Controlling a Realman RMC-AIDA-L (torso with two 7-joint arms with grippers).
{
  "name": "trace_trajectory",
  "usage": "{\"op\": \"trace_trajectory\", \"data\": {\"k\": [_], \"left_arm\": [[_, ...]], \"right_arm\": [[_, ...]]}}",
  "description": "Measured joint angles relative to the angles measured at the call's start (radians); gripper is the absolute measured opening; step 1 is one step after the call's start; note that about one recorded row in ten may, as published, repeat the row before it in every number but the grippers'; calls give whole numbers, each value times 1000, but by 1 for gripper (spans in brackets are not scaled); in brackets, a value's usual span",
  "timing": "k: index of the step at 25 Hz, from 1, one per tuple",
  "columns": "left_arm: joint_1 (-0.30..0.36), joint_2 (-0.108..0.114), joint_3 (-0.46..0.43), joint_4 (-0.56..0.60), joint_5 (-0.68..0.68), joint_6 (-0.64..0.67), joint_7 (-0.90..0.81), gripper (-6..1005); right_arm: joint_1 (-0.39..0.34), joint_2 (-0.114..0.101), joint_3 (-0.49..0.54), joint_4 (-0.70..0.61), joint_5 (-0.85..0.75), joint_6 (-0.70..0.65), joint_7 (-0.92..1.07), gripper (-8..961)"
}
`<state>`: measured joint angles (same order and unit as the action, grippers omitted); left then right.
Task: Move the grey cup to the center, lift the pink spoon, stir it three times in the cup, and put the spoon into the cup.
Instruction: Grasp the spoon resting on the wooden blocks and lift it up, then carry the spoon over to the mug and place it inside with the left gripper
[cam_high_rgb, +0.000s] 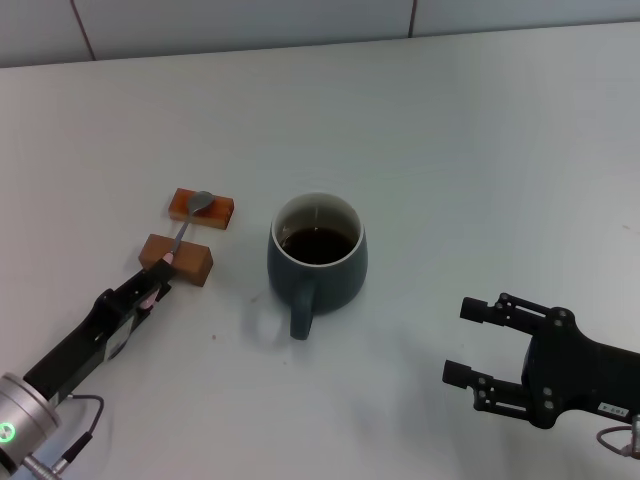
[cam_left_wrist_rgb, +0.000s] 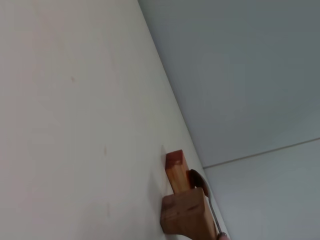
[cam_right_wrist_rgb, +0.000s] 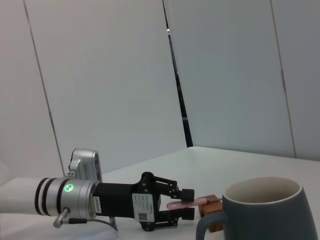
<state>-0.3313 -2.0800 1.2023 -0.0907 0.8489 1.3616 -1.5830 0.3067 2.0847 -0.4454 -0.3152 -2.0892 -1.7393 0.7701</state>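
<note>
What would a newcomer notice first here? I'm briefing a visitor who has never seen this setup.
The grey cup stands mid-table, dark inside, handle toward the robot. On its left, the pink spoon lies across two brown blocks, and the left gripper has its fingers around the pink handle. The right gripper hovers open at the near right.

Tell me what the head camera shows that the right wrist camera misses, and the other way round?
Only the head view shows the right hand, open, off to the mug's right, the spoon's silver bowl on the far brown block, and the mug's dark inside. The right wrist view shows more of the pale wall panels behind. Both show the dark grey-green ceramic mug, and the left hand around the pale pink spoon handle, the spoon lying on the blocks.
</note>
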Motion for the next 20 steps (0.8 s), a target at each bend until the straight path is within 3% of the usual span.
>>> {"op": "trace_trajectory", "data": {"k": [14, 17, 20], "left_arm": [[-1, 0, 4, 1, 6, -2, -7, 218], [4, 0, 14, 36, 32, 23, 22, 187], [14, 5, 32, 150, 63, 74, 82, 156]], "right_arm": [[2, 0, -3, 0, 0, 0, 0, 761], [2, 0, -3, 1, 0, 0, 0, 761], [2, 0, -2, 2, 0, 0, 0, 761]]}}
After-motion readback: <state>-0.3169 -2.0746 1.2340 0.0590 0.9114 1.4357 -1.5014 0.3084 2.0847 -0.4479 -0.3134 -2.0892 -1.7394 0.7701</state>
